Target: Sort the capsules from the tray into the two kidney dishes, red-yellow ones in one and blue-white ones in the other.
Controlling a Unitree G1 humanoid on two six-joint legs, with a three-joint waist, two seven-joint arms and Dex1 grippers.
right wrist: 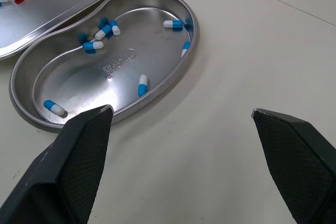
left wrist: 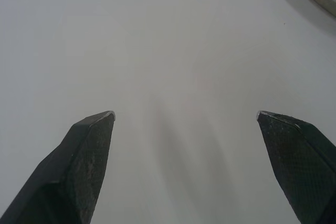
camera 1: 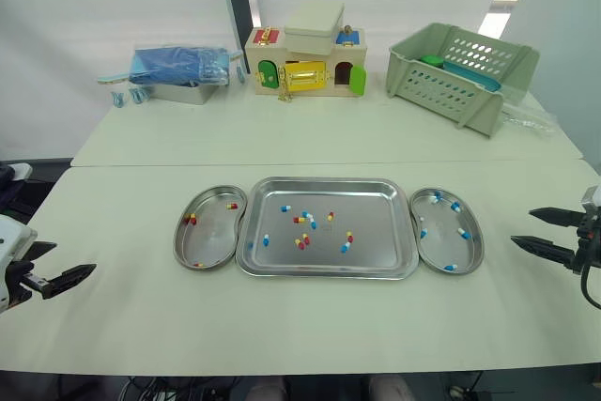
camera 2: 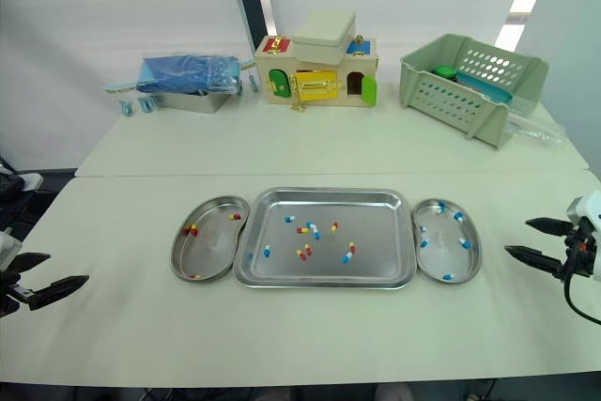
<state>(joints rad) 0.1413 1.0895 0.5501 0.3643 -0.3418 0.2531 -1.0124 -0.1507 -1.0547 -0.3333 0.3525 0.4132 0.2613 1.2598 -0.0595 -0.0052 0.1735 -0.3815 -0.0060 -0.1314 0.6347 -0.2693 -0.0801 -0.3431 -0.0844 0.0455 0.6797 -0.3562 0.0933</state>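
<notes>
Left pincer [camera 1: 75,260] and right pincer [camera 1: 521,226] wide, empty, well apart from tray [camera 1: 324,182]

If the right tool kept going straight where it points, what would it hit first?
Probably the rim of the dish holding blue-white capsules, ahead of the open right tool; depth is unclear.

A rectangular steel tray [camera 1: 376,208] lies mid-desk [camera 1: 282,326] toward the front edge, with mixed two-tone capsules [camera 1: 300,243] in it. A steel kidney dish touches each side: the left dish [camera 1: 212,234] holds red-yellow capsules [camera 1: 192,220], the right dish [camera 1: 441,237] blue-white capsules [camera 1: 463,233]. Along the far edge stand a blue-wrapped bin [camera 1: 178,68] at left, a wooden toy house [camera 1: 305,63] centrally and a green plastic basket [camera 1: 460,72] at right.
</notes>
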